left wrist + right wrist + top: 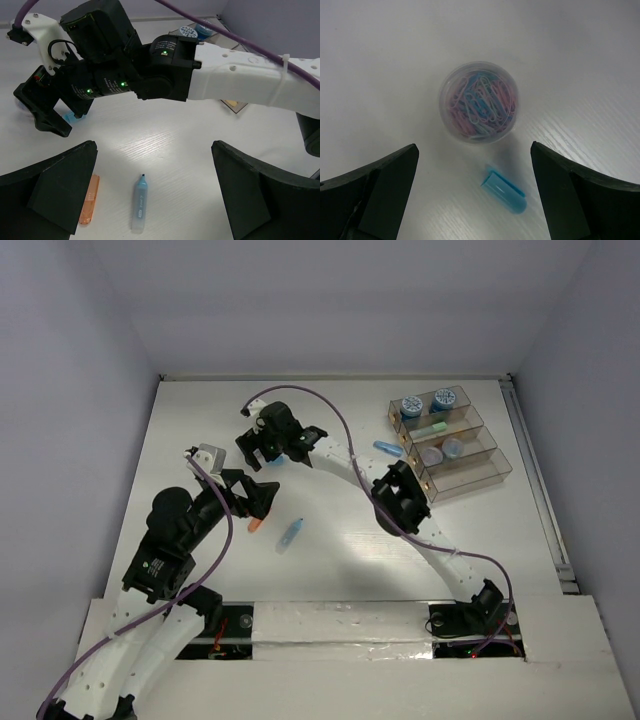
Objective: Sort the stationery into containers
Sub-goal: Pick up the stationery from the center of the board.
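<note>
The sort is judged roughly half done. In the rack of containers point(498, 466) near the far right corner of the surface point(480, 530), the farthest bin holds two blue rolls point(411, 406), the next a green stick point(430, 428), the third two small jars point(453, 447), and the nearest bin looks empty. Left out are a paper-clip jar point(479, 102) toward the far edge, left of the middle, with a short blue piece point(504, 191) just beside it. A light-blue stick point(140, 202) and an orange stick point(89, 200) lie near the middle, toward the left edge. A second light-blue stick point(387, 448) lies just beside the rack. The right tool point(474, 152) hovers over the jar, released, its jaws wide on either side and grasping nothing. The left tool point(154, 150) is likewise spread and empty above the two sticks. Those sticks lie roughly parallel but apart, long axes slanting toward the far right corner. The light-blue one's dark tip points away from the left tool.
</note>
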Robot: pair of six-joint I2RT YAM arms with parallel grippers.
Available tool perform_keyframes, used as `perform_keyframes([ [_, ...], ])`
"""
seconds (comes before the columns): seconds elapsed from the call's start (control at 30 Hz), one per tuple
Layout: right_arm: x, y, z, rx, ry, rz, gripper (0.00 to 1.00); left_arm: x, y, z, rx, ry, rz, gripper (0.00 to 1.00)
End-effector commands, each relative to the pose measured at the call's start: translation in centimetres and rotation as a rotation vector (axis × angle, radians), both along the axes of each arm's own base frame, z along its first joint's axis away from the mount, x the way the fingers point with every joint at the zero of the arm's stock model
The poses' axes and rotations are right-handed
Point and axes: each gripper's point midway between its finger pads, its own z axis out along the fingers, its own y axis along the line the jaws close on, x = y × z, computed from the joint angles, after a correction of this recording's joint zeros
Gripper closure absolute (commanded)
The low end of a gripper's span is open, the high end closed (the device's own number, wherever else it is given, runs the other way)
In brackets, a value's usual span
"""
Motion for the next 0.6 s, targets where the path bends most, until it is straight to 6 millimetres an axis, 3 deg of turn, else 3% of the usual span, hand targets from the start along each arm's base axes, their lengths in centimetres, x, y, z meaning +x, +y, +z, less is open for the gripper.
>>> perform_keyframes([
  [0.0, 1.5, 0.8, 0.8, 0.016, -0.065, -0.015, 0.0, 0.0, 0.0, 2.3, -0.027, -0.07, -0.002, 0.01],
  [0.07, 1.9, 1.3, 0.6, 0.036, -0.069, -0.028, 0.0, 0.0, 0.0, 2.3, -0.025, -0.07, -0.008, 0.01],
  [0.1, 2.0, 1.4, -0.4, 0.031, -0.058, -0.029, 0.01, -0.1, 0.0, 2.3, -0.028, -0.072, -0.008, 0.01],
  [0.13, 2.4, 1.7, 0.8, 0.05, -0.078, -0.034, 0.02, -0.1, -0.1, 2.3, -0.026, -0.071, -0.011, 0.01],
  [0.2, 2.6, 1.8, 1.2, 0.076, -0.075, -0.059, 0.02, 0.0, -0.1, 2.3, -0.027, -0.07, -0.013, 0.01],
  [0.23, 2.9, 2.2, 2.6, 0.112, -0.102, -0.057, 0.03, 0.0, -0.2, 2.2, -0.025, -0.068, -0.016, 0.01],
  [0.33, 2.9, 2.2, 1.9, 0.114, -0.097, -0.063, 0.05, -0.1, -0.3, 2.2, -0.025, -0.066, -0.025, 0.01],
  [0.57, 3.3, 2.3, 2.4, 0.127, -0.104, -0.084, 0.09, -0.2, -0.4, 2.3, -0.03, -0.072, -0.033, 0.01],
])
